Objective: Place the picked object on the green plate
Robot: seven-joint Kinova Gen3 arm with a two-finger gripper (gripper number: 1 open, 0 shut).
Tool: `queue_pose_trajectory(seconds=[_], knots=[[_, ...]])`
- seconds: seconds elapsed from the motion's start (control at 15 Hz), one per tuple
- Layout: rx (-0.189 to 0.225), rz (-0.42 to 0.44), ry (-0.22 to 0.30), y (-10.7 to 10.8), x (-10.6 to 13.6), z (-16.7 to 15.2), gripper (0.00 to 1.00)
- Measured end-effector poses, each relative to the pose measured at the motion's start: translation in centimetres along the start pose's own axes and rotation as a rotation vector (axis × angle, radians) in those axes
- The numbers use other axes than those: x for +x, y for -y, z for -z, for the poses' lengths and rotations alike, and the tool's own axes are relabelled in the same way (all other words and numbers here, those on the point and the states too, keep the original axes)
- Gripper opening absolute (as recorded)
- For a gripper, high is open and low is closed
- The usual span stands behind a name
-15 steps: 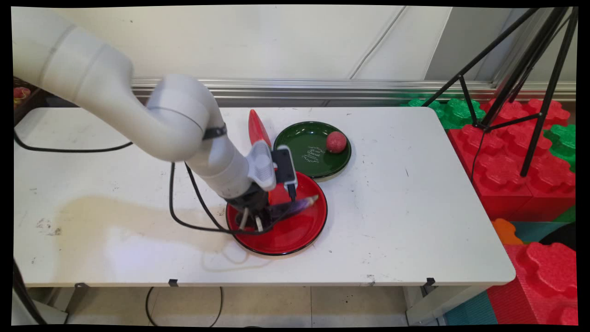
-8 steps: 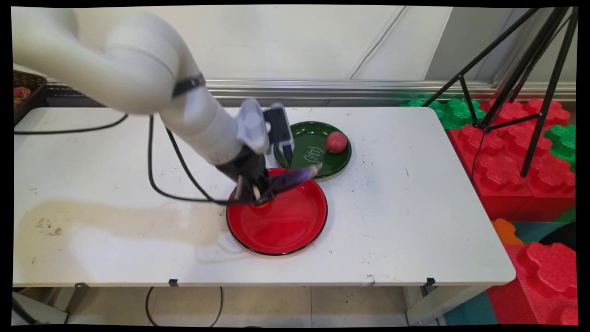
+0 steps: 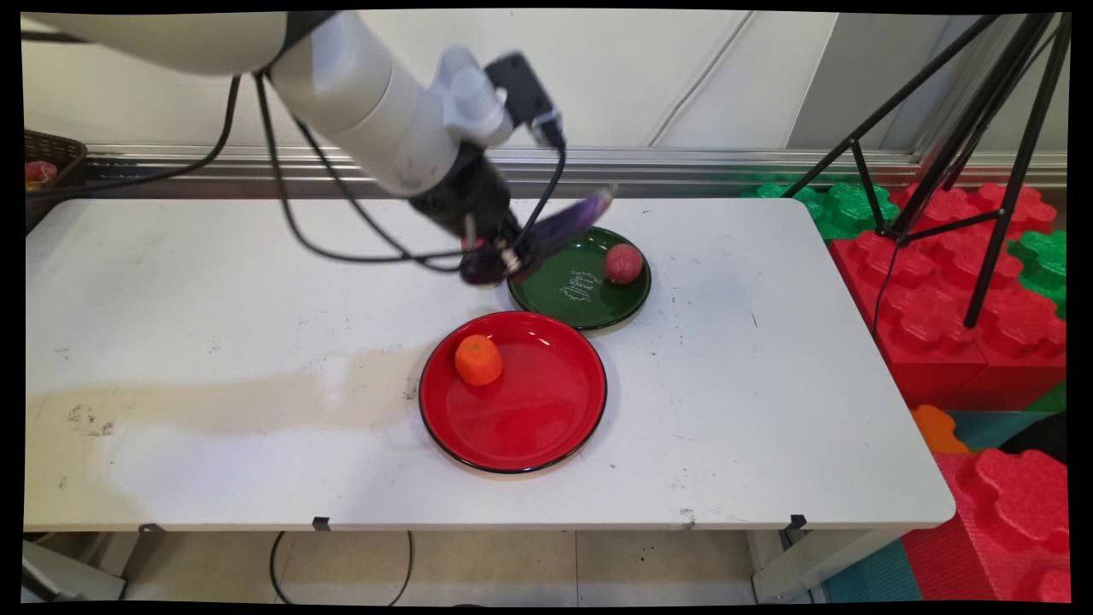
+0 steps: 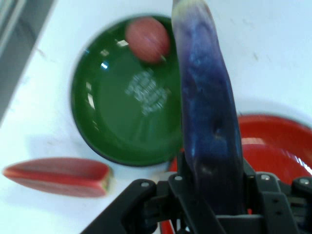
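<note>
Clamping purple eggplant (image 4: 209,126) btwn fingers (image 3: 504,254), tip sticking out over green plate (image 3: 546,290).

Long, glossy purple eggplant (image 3: 570,224) with a pale tip, clamped at its lower end between the black fingers (image 3: 489,256) of the gripper (image 3: 499,259). It is held in the air, tilted up to the right, above the near-left rim of the round dark green plate (image 3: 555,295). In the hand view the eggplant (image 4: 208,112) runs straight up from the gripper (image 4: 214,195).
</note>
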Motion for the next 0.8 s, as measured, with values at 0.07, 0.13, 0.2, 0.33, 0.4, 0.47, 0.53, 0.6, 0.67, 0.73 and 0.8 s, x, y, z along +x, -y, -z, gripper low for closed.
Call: queue_pose_trajectory(seconds=[0.07, 0.13, 0.2, 0.33, 0.4, 0.47, 0.53, 0.6, 0.67, 0.73, 0.8], knots=[[0.015, 0.029, -0.013, 0.5, 0.6, -0.1, 0.0], [0.028, 0.054, -0.025, 0.8, 1.2, -0.3, 0.0], [0.042, 0.081, -0.036, 1.2, 1.9, -0.6, 0.0], [0.067, 0.128, -0.051, 2.0, 2.9, -1.8, 0.0], [0.079, 0.149, -0.056, 2.4, 3.4, -2.7, 0.0], [0.091, 0.166, -0.058, 2.9, 3.9, -3.6, 0.0], [0.101, 0.178, -0.058, 3.3, 4.3, -4.5, 0.0], [0.11, 0.19, -0.057, 3.7, 4.6, -5.6, 0.0], [0.117, 0.201, -0.054, 4.2, 5.0, -6.8, 0.0], [0.121, 0.208, -0.05, 4.5, 5.2, -7.9, 0.0], [0.125, 0.215, -0.043, 5.0, 5.3, -9.1, 0.0]])
